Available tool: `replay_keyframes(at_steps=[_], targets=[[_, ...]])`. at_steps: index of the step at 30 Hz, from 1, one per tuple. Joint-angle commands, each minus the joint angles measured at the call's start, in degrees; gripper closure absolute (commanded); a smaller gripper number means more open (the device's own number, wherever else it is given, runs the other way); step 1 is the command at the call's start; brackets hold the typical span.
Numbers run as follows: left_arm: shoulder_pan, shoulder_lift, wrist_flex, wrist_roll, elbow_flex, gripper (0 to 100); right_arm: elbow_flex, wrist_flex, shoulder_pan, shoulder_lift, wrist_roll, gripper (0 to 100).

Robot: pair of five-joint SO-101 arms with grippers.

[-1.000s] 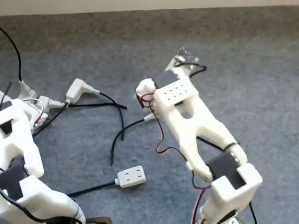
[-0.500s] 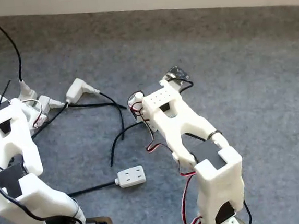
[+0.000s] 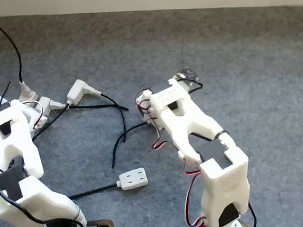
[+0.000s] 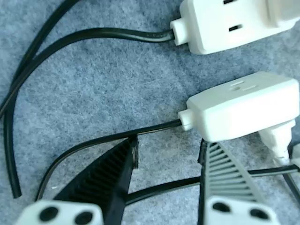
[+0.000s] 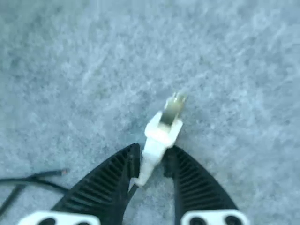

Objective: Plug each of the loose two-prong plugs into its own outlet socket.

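- The right gripper (image 5: 152, 157) is closing on a white plug (image 5: 161, 131), around its rear end where the wire goes in.
- The plug's two metal prongs (image 5: 176, 101) stick out past the fingertips at a tilt, over the bare grey, carpet-like tabletop (image 5: 70, 56).
- A loose cord end (image 5: 56, 173) lies on the tabletop off to one side of that gripper.
- In the high view the right arm (image 3: 186, 121) reaches out over the middle of the tabletop. Its wrist is low, and a trailing cord (image 3: 134, 128) runs out from under it.
- The left gripper (image 4: 168, 149) is open. Its black finger (image 4: 110, 171) and grey finger (image 4: 225, 171) sit over a cord (image 4: 159, 187) that runs crosswise from under one to under the other, flat on the tabletop.
- Just past those fingertips lies the near socket (image 4: 239, 110), a white block with a black lead at one end. The tip of the grey finger is just beside it.
- Beyond it lies the far socket (image 4: 220, 23), with its slots facing up and its own black lead curving away.
- A small white piece (image 4: 276, 138) sits at the near socket's other end. I cannot tell whether it is plugged in.
- In the high view the left arm (image 3: 14, 152) stands at the left edge.
- A lone socket (image 3: 133, 179) rests between the two arm bases, well apart from both grippers.
- A white block (image 3: 78, 90) on a black lead lies beyond the left arm.
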Motion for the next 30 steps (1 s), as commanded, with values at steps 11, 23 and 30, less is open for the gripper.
replay_keyframes(at_steps=[11, 23, 30], targets=[[0.4, 0.0, 0.4, 0.2, -1.6, 77, -0.8, -0.6, 0.2, -1.2, 17.2, 99.2], [0.9, 0.0, 0.4, 0.1, -1.4, 77, -13.5, 24.9, 6.5, -4.1, 98.8, 99.2], [0.9, 0.0, 0.5, 0.1, -1.3, 77, -12.2, 29.4, 9.3, -3.9, 123.0, 99.2]])
